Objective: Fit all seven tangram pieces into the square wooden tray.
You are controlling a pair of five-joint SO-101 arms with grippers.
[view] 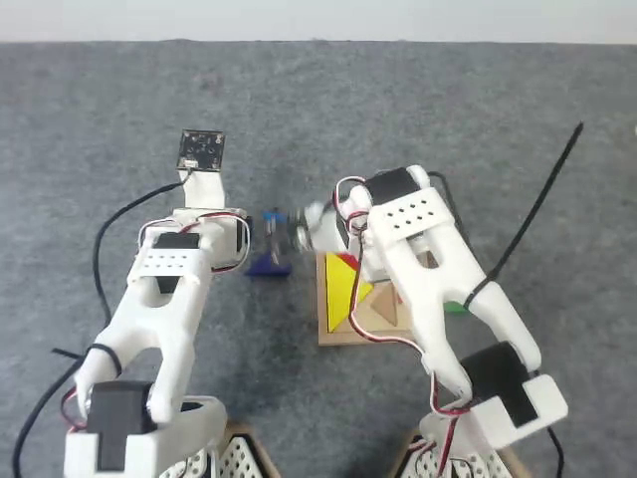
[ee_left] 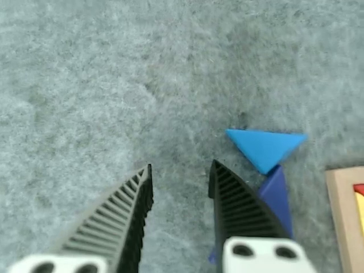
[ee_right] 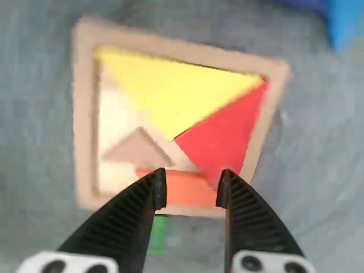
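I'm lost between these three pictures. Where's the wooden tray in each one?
High view: wooden tray at centre, partly under the right arm.
Left wrist view: its corner at the picture's edge, beyond the dark blue piece.
Right wrist view: the tray lies just ahead of the right hand.
Shared landmark: the yellow triangle inside it.

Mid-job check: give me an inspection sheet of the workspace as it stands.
Surface: grey carpet.
Job's things: wooden tray holds yellow triangle, red triangle, orange piece; light blue triangle and dark blue piece lie on carpet outside it; green piece outside too.
Clutter: nothing seen.
Claws: left claw open over bare carpet; right claw open over tray's edge.
Cables: black cables trail beside both arms.
Surroundings: pale strip beyond carpet.
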